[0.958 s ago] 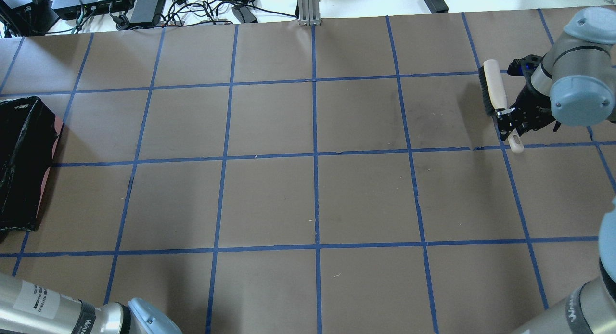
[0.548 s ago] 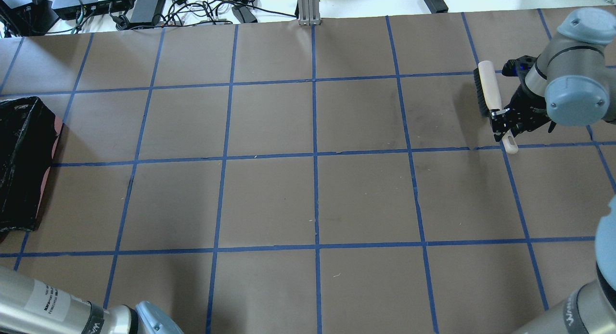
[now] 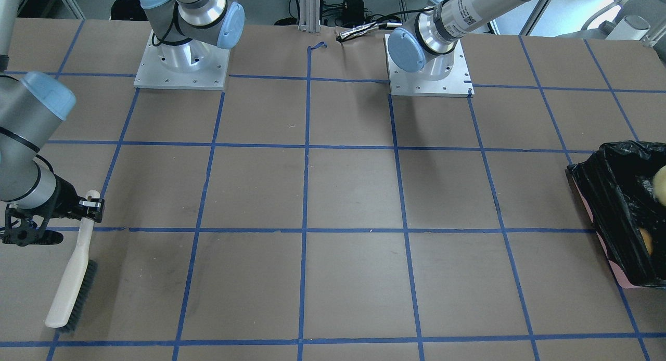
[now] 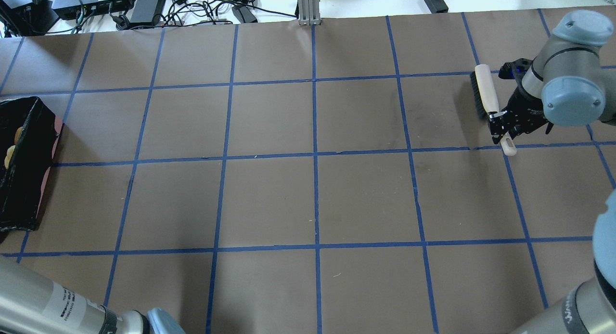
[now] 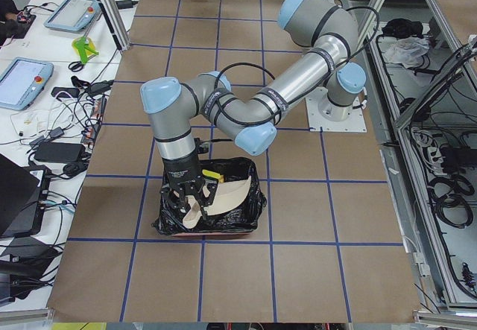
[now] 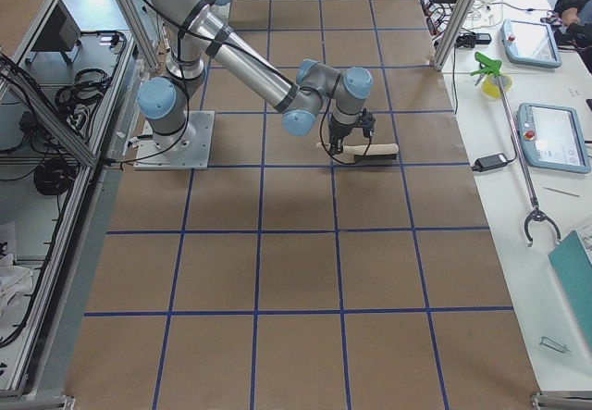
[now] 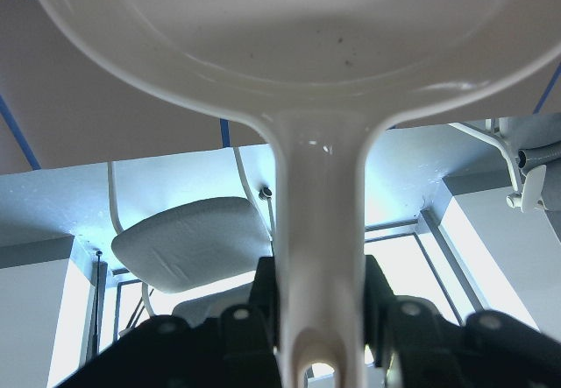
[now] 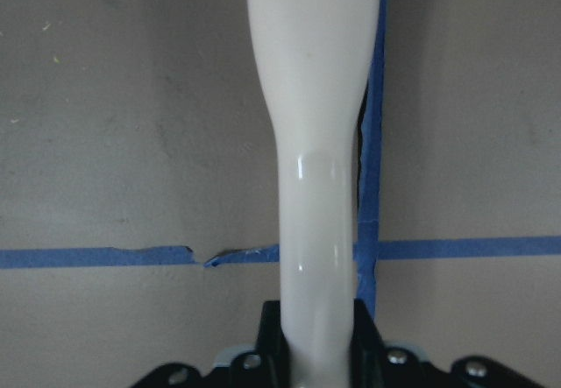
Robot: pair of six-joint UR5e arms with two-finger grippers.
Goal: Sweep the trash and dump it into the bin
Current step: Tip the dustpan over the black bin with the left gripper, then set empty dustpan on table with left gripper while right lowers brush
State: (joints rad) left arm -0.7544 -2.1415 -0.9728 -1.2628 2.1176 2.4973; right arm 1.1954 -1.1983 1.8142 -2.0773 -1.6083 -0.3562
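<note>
The bin (image 3: pixel 598 189) with its black bag stands at the table's left end; it also shows in the overhead view (image 4: pixel 29 199). Trash lies inside it: a pale yellow piece (image 3: pixel 661 187) and a golden-brown piece (image 3: pixel 647 240), both also seen from overhead (image 4: pixel 10 155). My left gripper (image 7: pixel 320 318) is shut on the handle of the beige dustpan (image 7: pixel 280 29), held tipped over the bin (image 5: pixel 250 211). My right gripper (image 4: pixel 500 124) is shut on the handle of a white brush (image 4: pixel 485 91) that rests on the table at the far right.
Brown paper with a blue tape grid (image 4: pixel 315 153) covers the table. Cables and power boxes (image 4: pixel 144 6) lie beyond its far edge, with a metal post (image 4: pixel 308 6) there. Both arm bases (image 3: pixel 182 64) stand at the robot's side.
Trash pieces now show inside the bin, where only black bag showed before. My right gripper has kept the brush nearly where it was. My left arm's elbow has moved.
</note>
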